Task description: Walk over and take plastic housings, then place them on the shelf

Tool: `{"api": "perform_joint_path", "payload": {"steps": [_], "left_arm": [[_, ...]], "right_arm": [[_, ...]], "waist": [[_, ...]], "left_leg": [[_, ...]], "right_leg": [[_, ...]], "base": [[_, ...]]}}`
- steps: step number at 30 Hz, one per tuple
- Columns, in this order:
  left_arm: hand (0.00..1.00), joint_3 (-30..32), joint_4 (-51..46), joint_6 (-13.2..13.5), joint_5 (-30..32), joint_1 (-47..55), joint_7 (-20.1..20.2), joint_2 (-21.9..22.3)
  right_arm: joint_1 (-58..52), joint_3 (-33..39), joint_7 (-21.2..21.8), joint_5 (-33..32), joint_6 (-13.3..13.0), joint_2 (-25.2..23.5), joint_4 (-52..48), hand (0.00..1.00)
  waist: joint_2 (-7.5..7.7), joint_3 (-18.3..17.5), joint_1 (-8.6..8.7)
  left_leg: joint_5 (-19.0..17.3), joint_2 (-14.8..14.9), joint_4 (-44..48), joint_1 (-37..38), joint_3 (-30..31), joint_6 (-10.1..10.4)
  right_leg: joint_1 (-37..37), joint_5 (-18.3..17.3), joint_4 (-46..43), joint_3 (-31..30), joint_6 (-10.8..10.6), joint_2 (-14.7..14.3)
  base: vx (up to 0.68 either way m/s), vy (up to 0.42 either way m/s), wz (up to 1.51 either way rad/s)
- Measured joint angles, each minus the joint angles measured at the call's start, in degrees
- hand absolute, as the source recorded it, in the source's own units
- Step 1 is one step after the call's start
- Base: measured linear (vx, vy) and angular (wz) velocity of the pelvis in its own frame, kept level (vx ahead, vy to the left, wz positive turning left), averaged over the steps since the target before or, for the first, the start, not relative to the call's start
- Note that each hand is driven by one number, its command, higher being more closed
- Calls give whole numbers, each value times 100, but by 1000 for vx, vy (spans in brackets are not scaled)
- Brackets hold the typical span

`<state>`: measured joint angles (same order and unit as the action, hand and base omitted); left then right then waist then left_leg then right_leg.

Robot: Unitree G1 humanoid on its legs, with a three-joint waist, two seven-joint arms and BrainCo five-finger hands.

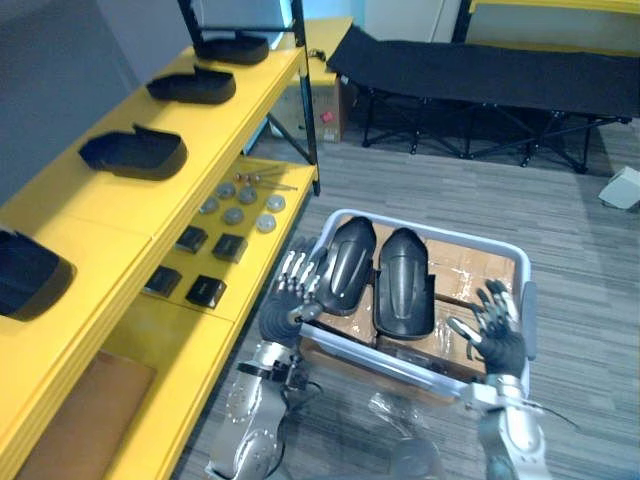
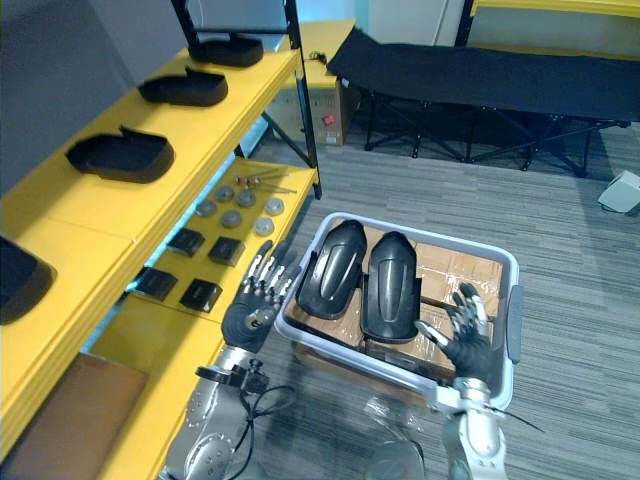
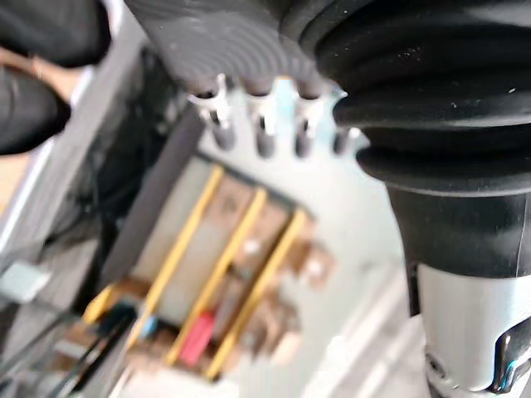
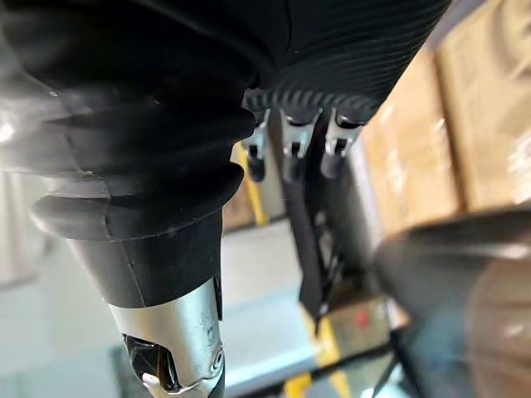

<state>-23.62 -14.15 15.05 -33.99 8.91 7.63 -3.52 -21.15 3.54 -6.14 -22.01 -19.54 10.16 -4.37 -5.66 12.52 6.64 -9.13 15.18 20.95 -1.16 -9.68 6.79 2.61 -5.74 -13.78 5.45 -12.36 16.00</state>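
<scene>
Plastic housings, 2 in bin; left hand fingers spread beside left one; right hand fingers spread, apart.

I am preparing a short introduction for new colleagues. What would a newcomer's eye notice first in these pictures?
Two black plastic housings lie side by side in a grey crate on the floor, with the left hand and the right hand held open at its near corners. To the robot's left stands a bright yellow shelf, with more black housings in a row on its upper board.
</scene>
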Motion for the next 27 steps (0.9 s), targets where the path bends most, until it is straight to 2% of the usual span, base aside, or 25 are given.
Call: {"api": "perform_joint_path", "payload": {"steps": [1,2,3,4,5,8,10,12,14,17,19,23,27], "left_arm": [[0,3,3,-6,-9,-18,-10,-3],[0,11,7,-8,-76,-31,-8,-18],[0,50,35,-20,-163,-35,-7,-68],[0,52,44,-26,-162,-30,-3,-116],[0,103,48,-25,-158,-33,-2,-191],[0,30,48,-11,55,-223,-47,-270],[0,-25,47,-5,140,-418,-143,-219],[0,-42,19,121,139,-698,-304,-38],[0,-44,-163,214,138,-814,-407,71],[0,-177,-270,246,311,-986,-517,51],[0,-303,-271,215,356,-1157,-517,-17],[0,-390,-140,102,340,-1151,-520,-145],[0,-383,165,100,333,-1080,-516,-176]], "right_arm": [[28,-54,-4,113,-34,-4,36,0],[67,-80,-11,214,-55,-4,43,0],[154,-160,-29,279,-61,-112,55,0],[179,-235,-32,337,-73,-163,51,0],[260,-376,-35,470,-74,-241,57,0],[746,-504,-440,487,-24,-349,261,0],[1210,-508,-814,487,46,-350,741,0],[1898,-471,-1413,694,189,-332,1307,0],[2402,-454,-1870,858,272,-322,1672,0],[3194,-174,-2514,961,479,-229,2120,0],[3790,188,-2903,954,562,95,2501,0],[4748,542,-3250,939,714,831,3166,0],[5297,525,-3259,948,756,1251,3685,0]], "waist": [[-37,2,-1],[-52,16,-6],[75,97,-25],[150,143,-54],[266,214,-176],[356,268,-239],[307,316,-251],[124,538,-261],[67,715,-281],[128,898,-380],[154,1017,-491],[171,1149,-702],[134,1189,-927]], "left_leg": [[-204,-74,-333,29,-25,23],[-380,-111,-529,30,-18,293],[-346,-278,-538,9,-81,397],[-351,-321,-524,5,-154,392],[-386,-353,-462,-26,-304,361],[-475,-371,-141,-499,-336,324],[-461,-371,34,-726,-216,346],[-460,-370,137,-916,16,346],[-454,-370,149,-1004,140,350],[-442,-370,199,-1174,279,357],[-442,-371,349,-1375,465,357],[-441,-401,557,-1645,716,356],[-442,-404,600,-1725,831,356]], "right_leg": [[144,125,148,-93,-49,0],[239,256,270,-116,-107,11],[233,547,492,-250,-158,126],[213,689,647,-272,-145,157],[228,1021,974,-254,-106,167],[363,1426,1462,-76,85,172],[431,1523,1527,-43,-41,166],[428,1553,1540,105,-48,146],[428,1591,1553,188,-33,121],[434,1646,1615,268,-26,104],[442,1647,1613,432,-24,90],[455,1656,1587,636,-15,83],[460,1654,1533,757,-16,73]], "base": [[-180,198,-18],[-149,269,-32],[-117,239,-33],[-112,209,-61],[-105,128,-56],[-106,98,-19],[-35,37,16],[-54,19,27],[-69,6,18],[-65,7,15],[-71,25,34],[-41,39,27],[-29,26,13]]}}
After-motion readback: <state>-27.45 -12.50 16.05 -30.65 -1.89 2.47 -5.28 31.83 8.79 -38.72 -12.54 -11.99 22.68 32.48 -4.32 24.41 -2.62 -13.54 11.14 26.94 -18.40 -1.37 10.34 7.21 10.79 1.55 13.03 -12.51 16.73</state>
